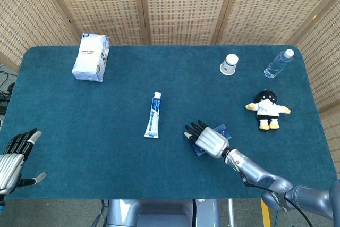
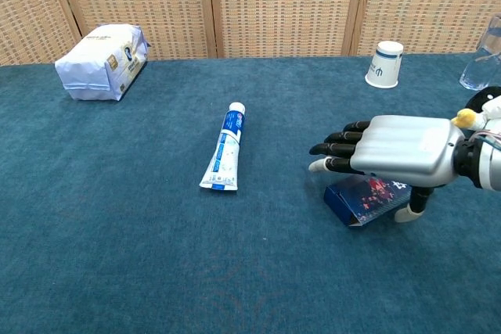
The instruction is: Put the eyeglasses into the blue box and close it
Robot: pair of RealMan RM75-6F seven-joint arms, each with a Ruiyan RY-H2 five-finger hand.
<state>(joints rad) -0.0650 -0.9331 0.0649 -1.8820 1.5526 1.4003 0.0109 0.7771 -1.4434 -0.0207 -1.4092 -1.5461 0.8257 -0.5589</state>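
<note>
Over the blue box (image 2: pixel 366 197), the fingers (image 2: pixel 338 149) of the right hand (image 2: pixel 395 150) lie stretched flat and close together, holding nothing, tips reaching past the box's near-left end toward the toothpaste tube (image 2: pixel 222 149). Box lies directly beneath the palm, long axis slanting from that end back and to the right. No eyeglasses are visible. Far off at the bench's (image 1: pixel 79 131) left edge, the left hand (image 1: pixel 11 158) hangs open.

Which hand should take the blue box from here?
The right hand: it hovers open, palm down, over the blue box. The left hand sits open at the table's far left edge.
</note>
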